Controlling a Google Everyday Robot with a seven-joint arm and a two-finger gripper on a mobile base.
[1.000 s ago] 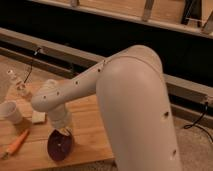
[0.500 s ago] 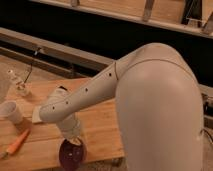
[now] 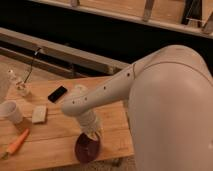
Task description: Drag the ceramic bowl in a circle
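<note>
since half a second ago the ceramic bowl hangs farther right along the front of the worktop, and the arm over it has swung the same way, with its big white shoulder filling more of the right side.

the claw is at the bowl's far rim, directly under the wrist, and the wrist housing covers it so fully that i cannot tell how it is set, but it grips the rim. the same housing hides the back part of the bowl. the bowl's inner bottom is not clear from here. the worktop's right end disappears behind the arm.

the bowl is round, glossy, dark purple-maroon, clearly wider than the white cup. it hangs in the air with its mouth up, over the worktop's front edge; being round, it shows no long axis.

well apart on the left stands the white cup, with a pale sponge-like block just beside it. a carrot lies near the front left, its long axis running diagonally, and its tip end is hard to make out. a dark phone-like slab lies farther back, and a small clear object near the far left corner is too blurred to name.
</note>
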